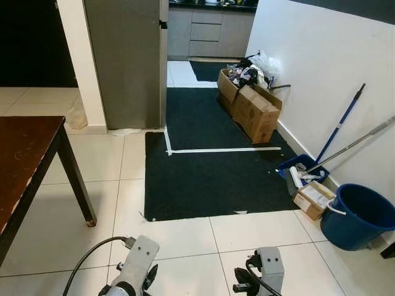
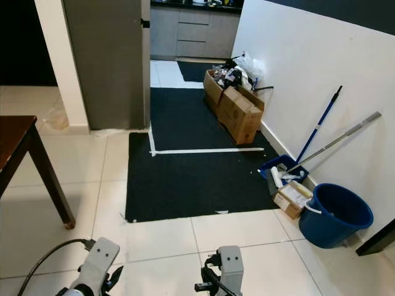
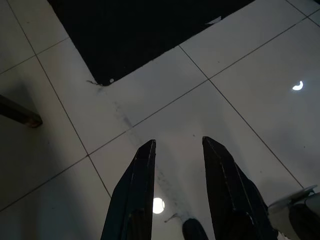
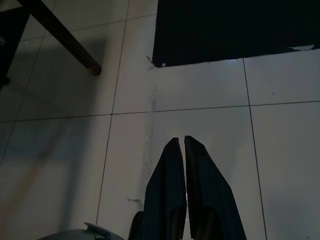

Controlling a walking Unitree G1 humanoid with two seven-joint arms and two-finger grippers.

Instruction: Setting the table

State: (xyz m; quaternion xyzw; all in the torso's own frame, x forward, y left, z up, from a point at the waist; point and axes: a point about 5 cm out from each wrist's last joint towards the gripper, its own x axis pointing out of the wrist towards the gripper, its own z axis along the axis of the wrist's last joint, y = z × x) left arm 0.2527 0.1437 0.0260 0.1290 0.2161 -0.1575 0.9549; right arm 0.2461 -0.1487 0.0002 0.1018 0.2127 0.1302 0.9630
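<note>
While we face the black rectangular floor mat point(image 1: 210, 160), our left pincer point(image 3: 177, 150) hangs parted — right pincer point(image 4: 183, 145) closed — dark wooden table point(image 1: 24, 154) left of it.

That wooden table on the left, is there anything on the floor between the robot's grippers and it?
Nothing visible does. Only bare white tile lies between the left gripper, the right gripper and the table. The black mat lies ahead, off to the side.

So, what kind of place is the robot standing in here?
Probably a home passage leading to a kitchen: white floor tiles, a dark wooden table at one side, kitchen cabinets beyond the doorway, and a blue bucket against the wall.
</note>
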